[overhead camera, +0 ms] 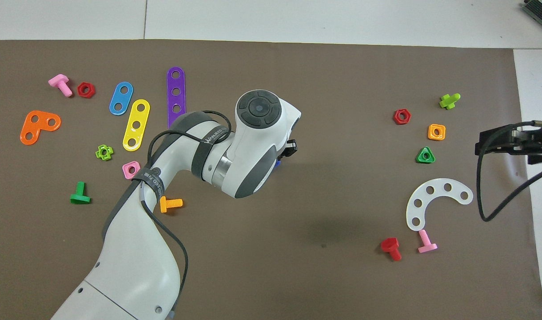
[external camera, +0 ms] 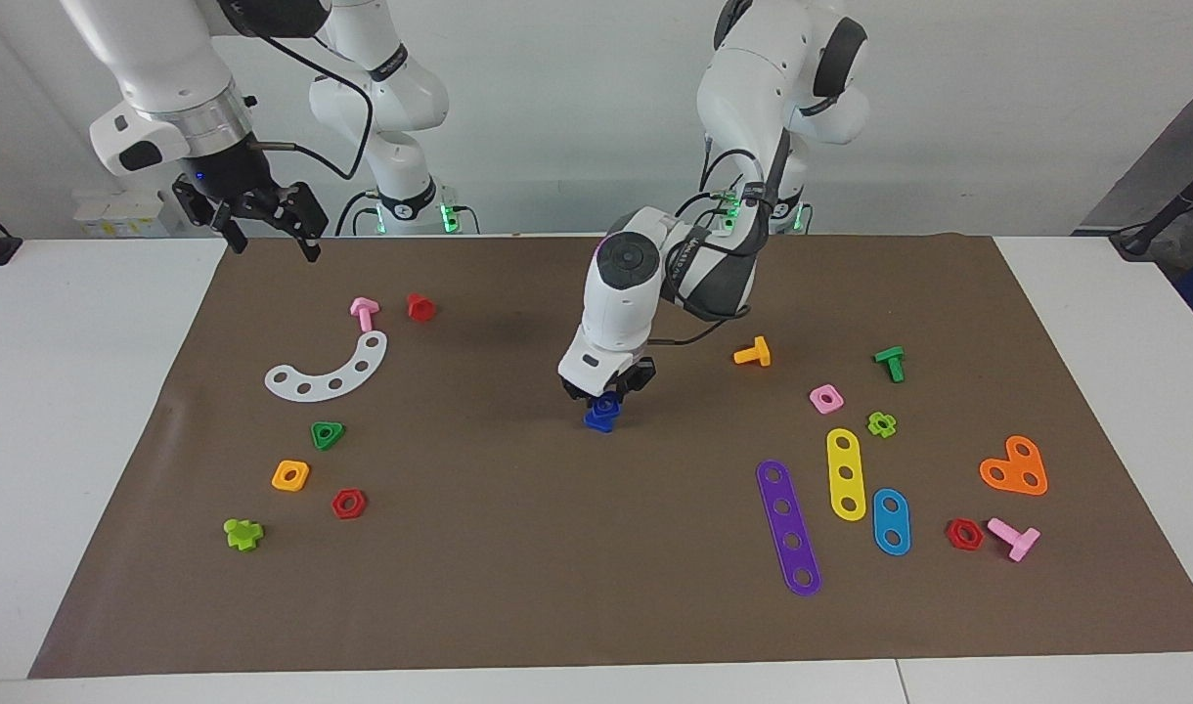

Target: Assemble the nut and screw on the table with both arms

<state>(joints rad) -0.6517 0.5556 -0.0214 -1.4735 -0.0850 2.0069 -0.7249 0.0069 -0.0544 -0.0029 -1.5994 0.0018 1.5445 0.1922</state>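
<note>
Left gripper (external camera: pixel 606 395) clamped on nut (external camera: pixel 606 402), poised directly over screw (external camera: pixel 599 418) for threading; right gripper (external camera: pixel 260 221) wide open, empty, waiting.

Brown mat (external camera: pixel 518 577) matt, paper-like, slight creases at one edge. Table (external camera: pixel 68 411) smooth white, faint sheen. Toy parts look like smooth moulded plastic: purple strip (external camera: pixel 788 527), yellow strip (external camera: pixel 846 473), orange heart plate (external camera: pixel 1015 467), white curved plate (external camera: pixel 329 371) slightly translucent. Arm shells (overhead camera: pixel 133 262) glossy white plastic; right wrist ring (external camera: pixel 198 117) brushed metal.
</note>
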